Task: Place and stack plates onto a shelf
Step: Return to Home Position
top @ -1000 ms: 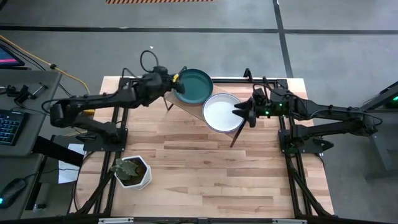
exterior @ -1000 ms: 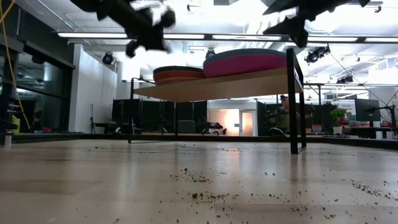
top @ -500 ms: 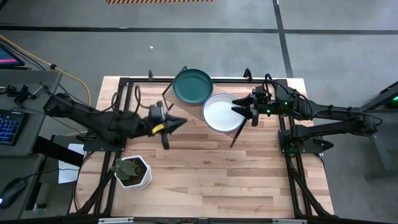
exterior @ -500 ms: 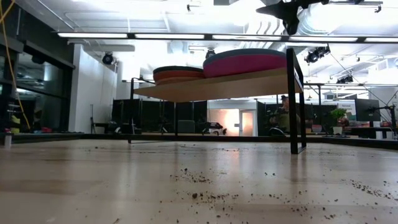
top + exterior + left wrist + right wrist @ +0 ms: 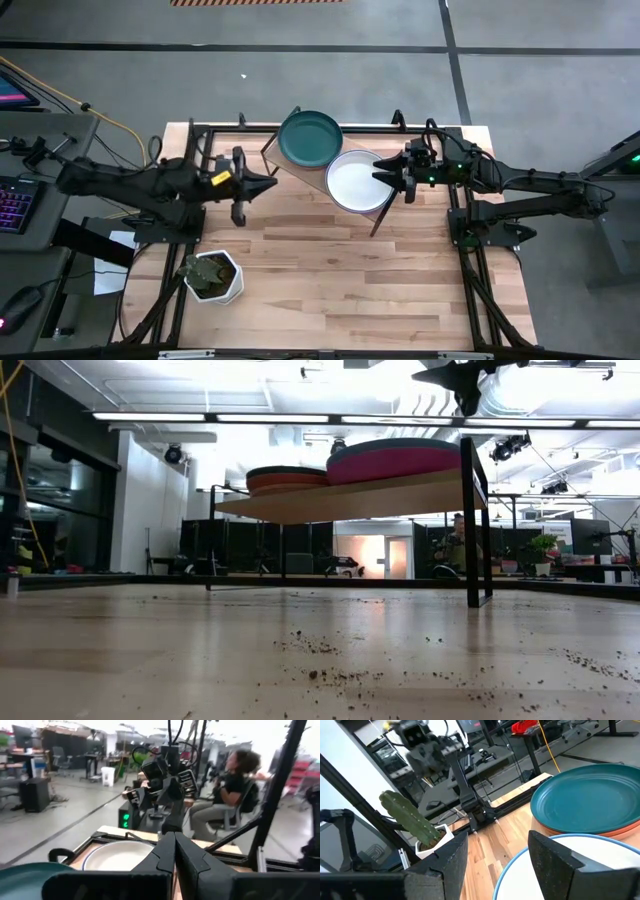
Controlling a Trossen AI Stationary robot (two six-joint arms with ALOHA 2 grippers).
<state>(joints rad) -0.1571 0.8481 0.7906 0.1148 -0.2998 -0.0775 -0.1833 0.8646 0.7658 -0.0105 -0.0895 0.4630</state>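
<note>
Two stacks of plates sit side by side on the shelf [image 5: 350, 500], a light wood board on thin black legs toward the far side of the table [image 5: 330, 270]. From above, the shelf's long axis runs on a slant, from far left to nearer right. A green plate [image 5: 310, 138] tops the far-left stack and a white plate [image 5: 355, 182] tops the nearer-right one. At table height, orange and red rims show under the green plate, and blue and magenta rims under the white. Every plate in view is on the shelf, so the job looks done apart from parking the arms.

The right gripper [image 5: 386, 178] hangs above the white plate's rim on its own arm's side, fingers spread and holding nothing. It is the arm nearer the shelf, with the plates ahead of and below its fingers. A clean retreat probably means pulling back along the arm, away from the stack.

The left gripper [image 5: 265, 184] is beside the shelf's far-left end and clear of it, fingers pressed together and empty. A potted cactus [image 5: 212, 277] stands near the table's front left corner, well apart from both grippers.
</note>
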